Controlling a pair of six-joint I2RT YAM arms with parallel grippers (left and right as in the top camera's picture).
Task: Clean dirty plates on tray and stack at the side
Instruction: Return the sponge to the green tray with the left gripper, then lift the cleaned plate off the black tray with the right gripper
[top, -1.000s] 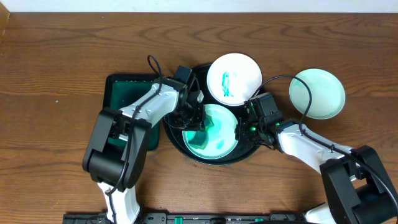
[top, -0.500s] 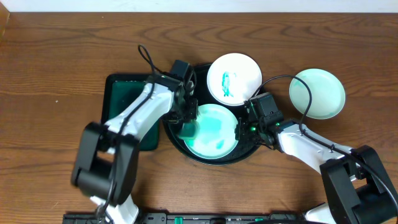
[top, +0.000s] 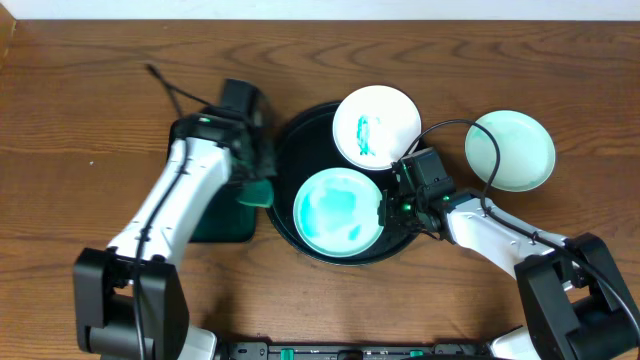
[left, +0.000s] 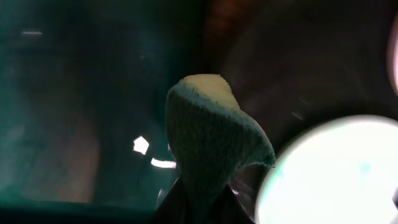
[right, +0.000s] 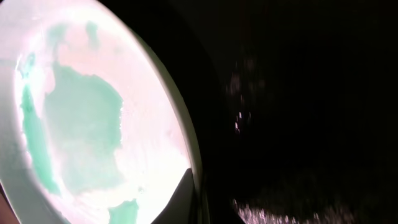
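Starting at the near edge of the counter and working outward, we record the black tray (top: 293, 146) standing about midway between the left and right edges. The near plate (top: 338, 210) lies in the tray's near half, its face filmed with teal smears. The right gripper (top: 390, 207) is at this plate's right rim. The wrist view shows one finger (right: 185, 196) laid over the rim, and we read the fingers as closed on the near plate, though the lower finger is lost in the dark. Just left of the tray, the left gripper (top: 255, 182) has its fingers pinched tight on a teal-stained sponge (top: 260, 193). The sponge sits beside the tray's left rim, at the right end of a green tray (top: 228, 222) that the left arm partly hides; we cannot tell whether it touches either. Farther out, toward the right edge, a third plate (top: 510, 150) with a faint teal tint rests on bare wood, apart from the tray. Farthest out, the far plate (top: 376, 124) sits at the tray's far rim, a teal streak at its centre.
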